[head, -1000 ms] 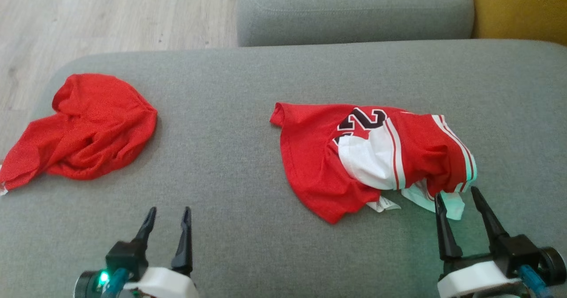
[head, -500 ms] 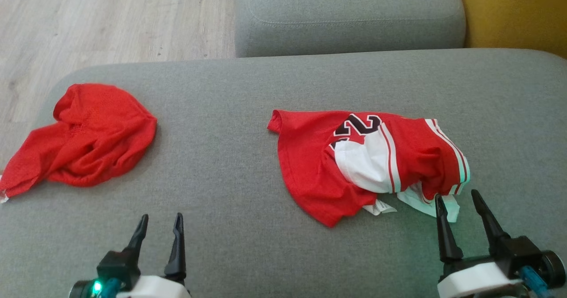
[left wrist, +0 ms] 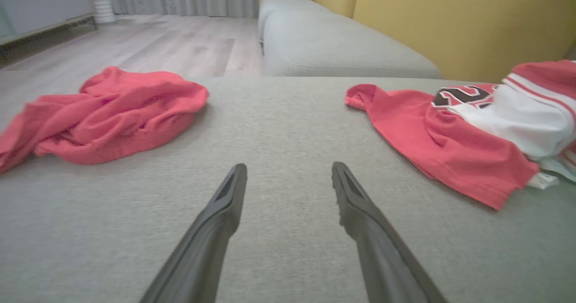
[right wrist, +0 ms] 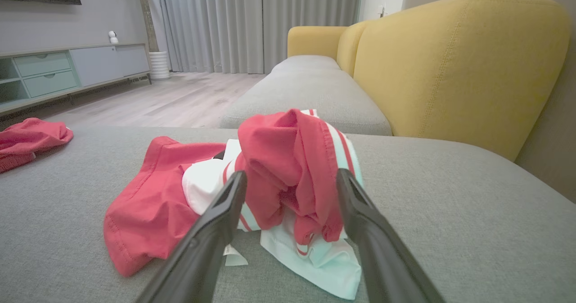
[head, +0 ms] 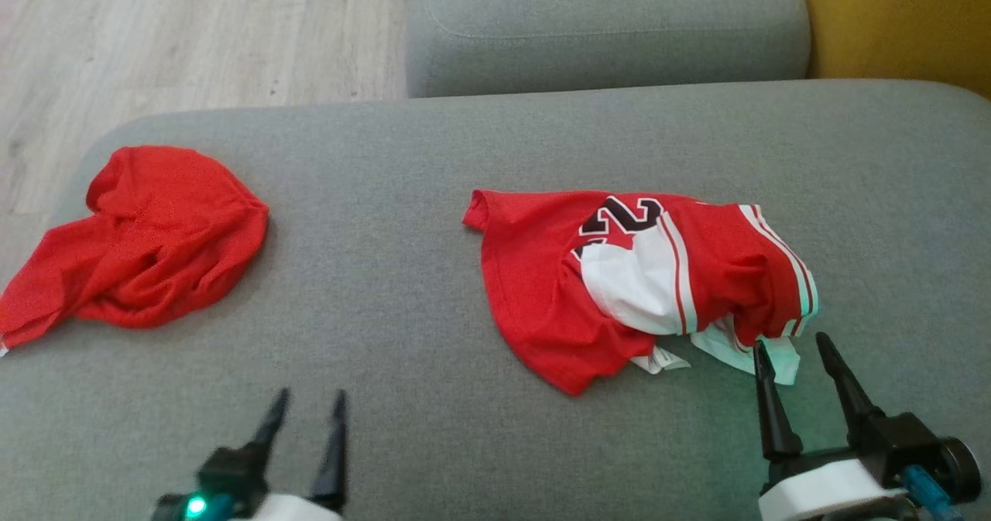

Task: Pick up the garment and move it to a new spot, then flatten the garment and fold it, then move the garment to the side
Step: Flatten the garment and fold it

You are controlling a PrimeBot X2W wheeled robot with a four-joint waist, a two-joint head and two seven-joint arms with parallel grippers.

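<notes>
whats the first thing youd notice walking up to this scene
The crumpled red and white sports jersey with a black number jumps out first, lying right of centre on the grey fabric sofa cushion. A plain red crumpled garment sits near the cushion's left edge. The right claw is open close to the jersey's white hem, and the left claw is open over bare cushion.

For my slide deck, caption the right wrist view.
Right gripper, jaws open, faces crumpled red-and-white jersey on grey sofa.
</notes>
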